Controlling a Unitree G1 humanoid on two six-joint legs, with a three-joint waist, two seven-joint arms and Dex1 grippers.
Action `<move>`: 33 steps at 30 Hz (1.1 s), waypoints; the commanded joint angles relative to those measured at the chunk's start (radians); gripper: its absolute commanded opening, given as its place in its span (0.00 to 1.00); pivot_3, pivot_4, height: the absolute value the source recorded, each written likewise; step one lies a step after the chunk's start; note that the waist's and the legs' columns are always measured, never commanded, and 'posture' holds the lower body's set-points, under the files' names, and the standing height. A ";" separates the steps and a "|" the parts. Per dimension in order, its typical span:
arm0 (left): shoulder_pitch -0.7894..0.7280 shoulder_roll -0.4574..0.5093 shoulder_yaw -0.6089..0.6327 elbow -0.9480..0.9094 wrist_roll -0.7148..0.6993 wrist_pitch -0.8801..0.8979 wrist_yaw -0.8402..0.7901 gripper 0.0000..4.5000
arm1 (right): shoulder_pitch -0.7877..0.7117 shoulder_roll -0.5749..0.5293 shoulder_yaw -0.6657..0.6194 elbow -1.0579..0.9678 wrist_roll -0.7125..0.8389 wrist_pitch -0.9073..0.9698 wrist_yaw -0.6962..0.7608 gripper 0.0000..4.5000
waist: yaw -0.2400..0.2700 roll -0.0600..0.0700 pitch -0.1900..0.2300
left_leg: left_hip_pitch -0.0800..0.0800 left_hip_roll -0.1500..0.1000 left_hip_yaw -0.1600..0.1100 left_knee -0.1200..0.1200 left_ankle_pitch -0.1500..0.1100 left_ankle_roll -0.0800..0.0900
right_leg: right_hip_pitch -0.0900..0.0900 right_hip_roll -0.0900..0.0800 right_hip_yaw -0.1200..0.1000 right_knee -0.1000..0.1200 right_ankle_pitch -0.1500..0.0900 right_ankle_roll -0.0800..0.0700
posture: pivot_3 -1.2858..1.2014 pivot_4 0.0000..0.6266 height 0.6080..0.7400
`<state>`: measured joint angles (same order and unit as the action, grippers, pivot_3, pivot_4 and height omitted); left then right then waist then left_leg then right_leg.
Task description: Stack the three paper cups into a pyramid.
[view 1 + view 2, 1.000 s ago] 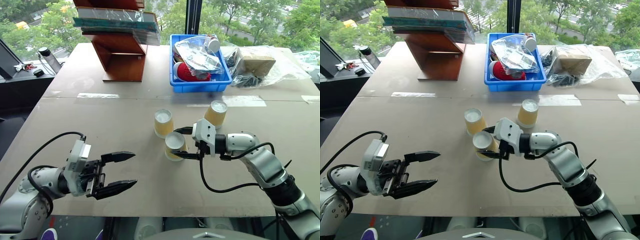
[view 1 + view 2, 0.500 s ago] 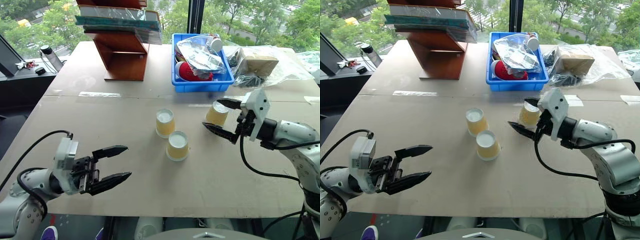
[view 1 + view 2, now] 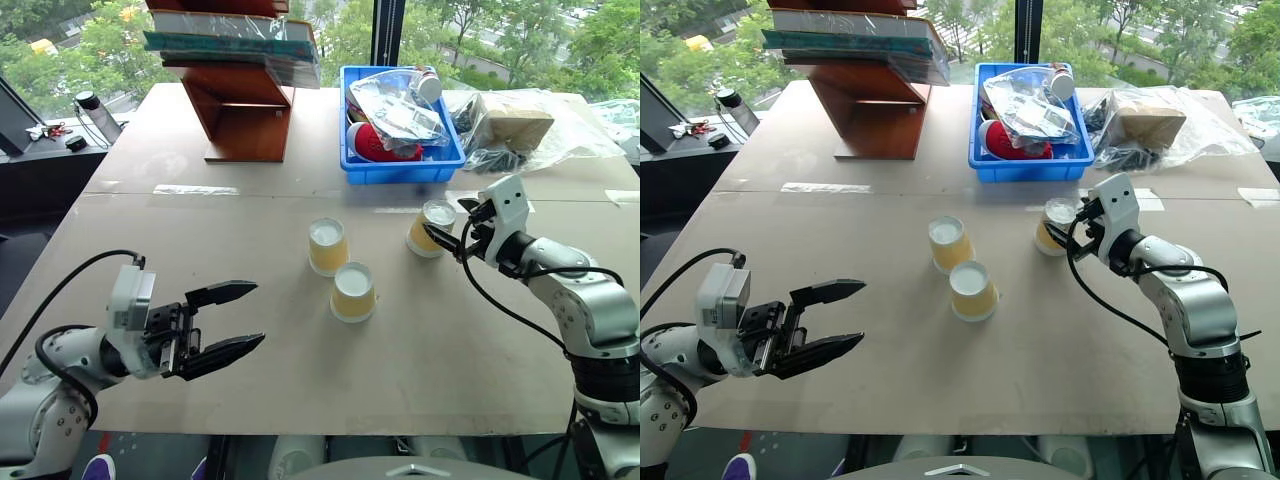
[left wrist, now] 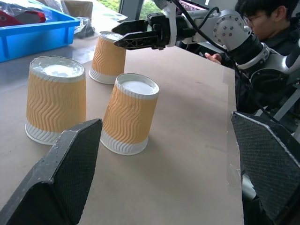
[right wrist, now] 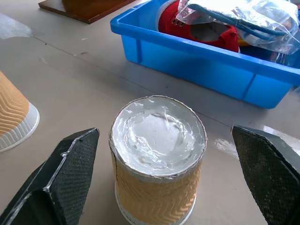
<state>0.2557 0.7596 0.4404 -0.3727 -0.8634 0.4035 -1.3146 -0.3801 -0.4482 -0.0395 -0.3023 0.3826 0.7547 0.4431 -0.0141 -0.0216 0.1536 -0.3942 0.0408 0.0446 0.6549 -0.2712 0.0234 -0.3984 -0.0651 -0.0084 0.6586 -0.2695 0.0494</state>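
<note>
Three paper cups stand upside down on the table, yellow-tan ribbed with white bases up. One cup [image 3: 328, 246] sits mid-table, a second [image 3: 353, 291] just in front of it, close beside. The third cup [image 3: 431, 228] stands apart to the right. My right gripper [image 3: 447, 226] is open at that third cup; in the right wrist view the cup [image 5: 158, 154] sits between the spread fingers with gaps on both sides. My left gripper [image 3: 255, 314] hangs open and empty over the table's near left, pointing toward the cups.
A blue bin [image 3: 400, 172] of bagged items stands behind the cups. A wooden stand [image 3: 245, 110] carrying books is at the back left, and plastic bags with a box [image 3: 520, 130] at the back right. A person [image 4: 267, 28] sits beyond the table's right side.
My right gripper left the near middle cup and swung right and away to the third cup, staying open. The left gripper has hardly moved.
</note>
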 commanded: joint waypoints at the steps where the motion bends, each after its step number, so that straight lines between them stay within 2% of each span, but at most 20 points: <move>1: 0.003 0.017 0.026 -0.019 -0.016 -0.002 -0.010 1.00 | -0.036 0.024 -0.027 0.006 0.008 -0.002 -0.027 0.99 | 0.000 0.000 0.000 | 0.000 0.000 0.000 0.000 0.000 0.000 | 0.000 0.000 0.000 0.000 0.000 0.000 | 0.52 0.24 1.00; 7: 0.019 0.016 0.040 -0.051 -0.030 0.007 0.003 1.00 | -0.051 0.040 -0.029 0.065 0.006 -0.030 -0.016 0.99 | 0.000 0.000 0.000 | 0.000 0.000 0.000 0.000 0.000 0.000 | 0.000 0.000 0.000 0.000 0.000 0.000 | 0.52 0.24 1.00; 10: 0.017 0.012 0.034 -0.050 -0.025 0.002 0.007 1.00 | -0.038 0.029 -0.022 0.082 0.004 -0.047 0.015 0.80 | 0.000 0.000 0.000 | 0.000 0.000 0.000 0.000 0.000 0.000 | 0.000 0.000 0.000 0.000 0.000 0.000 | 0.52 0.24 1.00; 12: 0.008 0.012 0.029 -0.042 -0.025 0.002 0.006 1.00 | -0.035 0.026 -0.016 0.084 0.001 -0.057 0.026 0.60 | 0.000 0.000 0.000 | 0.000 0.000 0.000 0.000 0.000 0.000 | 0.000 0.000 0.000 0.000 0.000 0.000 | 0.52 0.24 1.00; 16: -0.003 0.013 0.025 -0.036 -0.031 0.008 0.004 1.00 | -0.031 0.008 -0.025 0.050 0.017 -0.061 0.056 0.60 | 0.000 0.000 0.000 | 0.000 0.000 0.000 0.000 0.000 0.000 | 0.000 0.000 0.000 0.000 0.000 0.000 | 0.52 0.24 1.00; 19: -0.030 0.020 0.010 -0.026 -0.031 0.021 0.004 1.00 | -0.015 -0.035 -0.047 -0.042 0.088 -0.042 0.133 0.60 | 0.001 0.001 0.000 | 0.000 0.000 0.000 0.000 0.000 0.000 | -0.001 0.000 0.000 0.000 0.000 0.000 | 0.52 0.24 1.00; 24: -0.056 0.024 -0.009 -0.008 -0.036 0.043 -0.012 1.00 | 0.107 -0.157 -0.079 -0.285 0.269 0.040 0.265 0.60 | 0.002 0.001 0.000 | -0.001 0.000 -0.001 0.000 0.000 0.000 | -0.001 0.000 0.000 0.000 0.000 0.000 | 0.52 0.24 1.00; 27: -0.062 0.026 -0.017 0.005 -0.032 0.043 -0.025 1.00 | 0.210 -0.215 -0.065 -0.394 0.322 0.063 0.305 0.60 | 0.003 0.001 0.000 | -0.002 0.000 -0.001 0.000 0.000 0.000 | -0.001 0.000 0.000 0.000 0.000 0.000 | 0.52 0.24 1.00; 33: -0.087 0.041 -0.038 0.022 -0.020 0.047 -0.049 1.00 | 0.249 -0.200 0.042 -0.397 0.275 0.006 0.290 0.60 | -0.002 0.000 0.000 | 0.000 0.000 -0.001 0.002 0.000 0.000 | -0.001 0.001 0.000 0.002 0.000 0.000 | 0.52 0.24 1.00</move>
<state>0.1742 0.7864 0.4009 -0.3441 -0.8773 0.4510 -1.3482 -0.1248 -0.6576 -0.0155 -0.6867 0.6750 0.7969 0.7356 -0.0156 -0.0217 0.1536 -0.3939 0.0411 0.0437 0.6575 -0.2712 0.0234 -0.3987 -0.0641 -0.0082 0.6608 -0.2695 0.0495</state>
